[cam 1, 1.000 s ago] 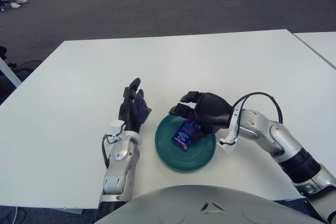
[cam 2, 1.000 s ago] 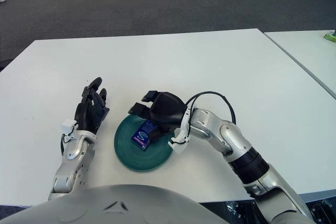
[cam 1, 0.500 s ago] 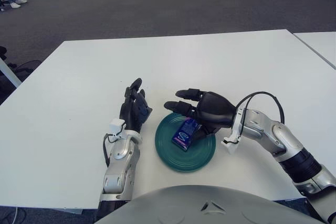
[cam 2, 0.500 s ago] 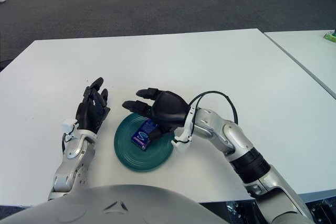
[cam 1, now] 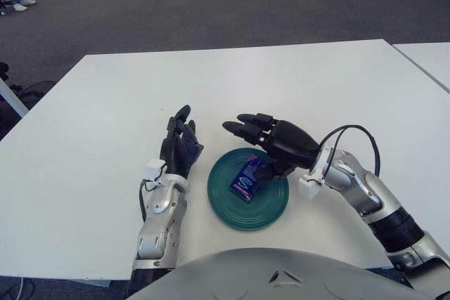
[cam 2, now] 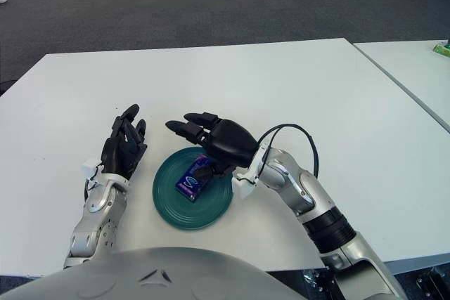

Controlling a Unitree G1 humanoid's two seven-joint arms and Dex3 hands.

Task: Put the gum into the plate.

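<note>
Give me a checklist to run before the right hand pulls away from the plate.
1. Gum inside the plate: ok.
2. Right hand fingers spread, not gripping: ok.
3. Thumb fully off the gum: cannot tell, it shows close against the pack's edge.
4. Gum lying flat: cannot tell, it looks tilted.
5. Left hand beside the plate on its left, out of the retreat path: ok.

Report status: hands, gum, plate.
Right hand open, over plate. Gum in plate, released. Left hand open, left of plate. Nothing in the way.
</note>
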